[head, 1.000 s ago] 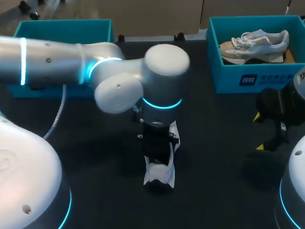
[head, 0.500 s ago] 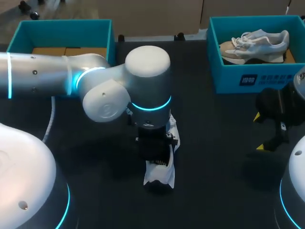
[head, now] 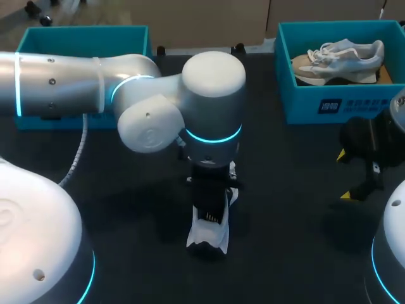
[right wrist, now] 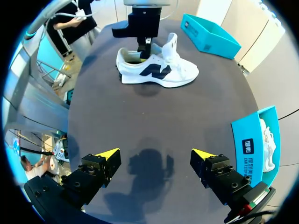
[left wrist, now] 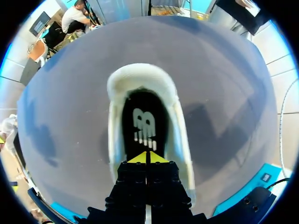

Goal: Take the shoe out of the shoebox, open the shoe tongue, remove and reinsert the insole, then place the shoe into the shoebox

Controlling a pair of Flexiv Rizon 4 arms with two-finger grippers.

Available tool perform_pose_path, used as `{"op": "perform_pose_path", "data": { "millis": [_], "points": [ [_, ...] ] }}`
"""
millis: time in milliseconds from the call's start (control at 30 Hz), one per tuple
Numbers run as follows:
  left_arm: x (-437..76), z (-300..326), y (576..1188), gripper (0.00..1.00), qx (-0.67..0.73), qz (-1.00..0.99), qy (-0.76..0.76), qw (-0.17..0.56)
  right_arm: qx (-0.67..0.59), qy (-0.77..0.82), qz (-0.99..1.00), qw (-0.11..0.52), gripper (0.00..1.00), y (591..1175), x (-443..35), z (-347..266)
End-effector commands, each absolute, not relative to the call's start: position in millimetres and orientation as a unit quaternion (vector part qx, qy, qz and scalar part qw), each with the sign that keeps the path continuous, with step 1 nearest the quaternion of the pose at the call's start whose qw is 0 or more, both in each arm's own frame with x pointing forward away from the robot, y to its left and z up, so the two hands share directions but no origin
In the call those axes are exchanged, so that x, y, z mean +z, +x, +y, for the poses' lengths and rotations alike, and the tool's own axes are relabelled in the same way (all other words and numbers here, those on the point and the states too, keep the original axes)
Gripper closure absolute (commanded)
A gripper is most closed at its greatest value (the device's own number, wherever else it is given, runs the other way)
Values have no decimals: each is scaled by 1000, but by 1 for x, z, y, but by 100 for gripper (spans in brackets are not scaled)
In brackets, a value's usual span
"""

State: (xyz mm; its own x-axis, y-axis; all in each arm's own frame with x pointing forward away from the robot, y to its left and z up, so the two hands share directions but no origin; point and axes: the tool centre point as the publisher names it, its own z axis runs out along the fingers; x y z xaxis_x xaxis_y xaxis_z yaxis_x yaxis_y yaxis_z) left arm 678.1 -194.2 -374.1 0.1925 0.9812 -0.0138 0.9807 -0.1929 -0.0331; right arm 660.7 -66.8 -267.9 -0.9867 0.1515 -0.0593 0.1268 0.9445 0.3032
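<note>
white shoe (head: 209, 231) is set on the tabletop (head: 285, 209), near the middle, out of both boxes, well apart from each. seen side-on in the right wrist view, sole down, tongue (right wrist: 172, 44) standing up, so the tongue step is judged done. dark insole (left wrist: 142, 116) is seen lying flat inside the shoe, heel end nearest the left pincer (left wrist: 146, 157).

left pincer is lowered into the heel opening from above, yellow tips closed together with no gap, up at the heel collar. whether any insole edge is nipped between the tips cannot be told. right pincer (right wrist: 155, 154) is held wide open over bare tabletop, nothing in it, well apart from the shoe.

step in hand is judged to be the insole step, most likely reinsertion, since the insole is fully seated. next move calls for a firm press on the insole with the tips kept shut, without the shoe being dragged, then the shoe is to be put into the empty shoebox; the shoe may need to be steadied by the right pincer.

empty teal shoebox (head: 82, 35) is at the far left; a second shoebox (head: 329, 104) at the far right is occupied by another shoe (head: 342, 60).
</note>
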Motion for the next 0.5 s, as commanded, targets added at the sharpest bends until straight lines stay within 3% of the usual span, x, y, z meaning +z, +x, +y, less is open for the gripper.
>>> {"op": "perform_pose_path", "data": {
  "millis": [33, 500],
  "points": [
    [-389, -199, 676, 100, 40, -634, -772, -16, 150, 71, 985, 42, 0, 659, -268, -67],
    [-413, -198, 674, 100, 22, -635, -773, 2, 150, 71, 985, 42, 0, 659, -268, -67]
  ]
}}
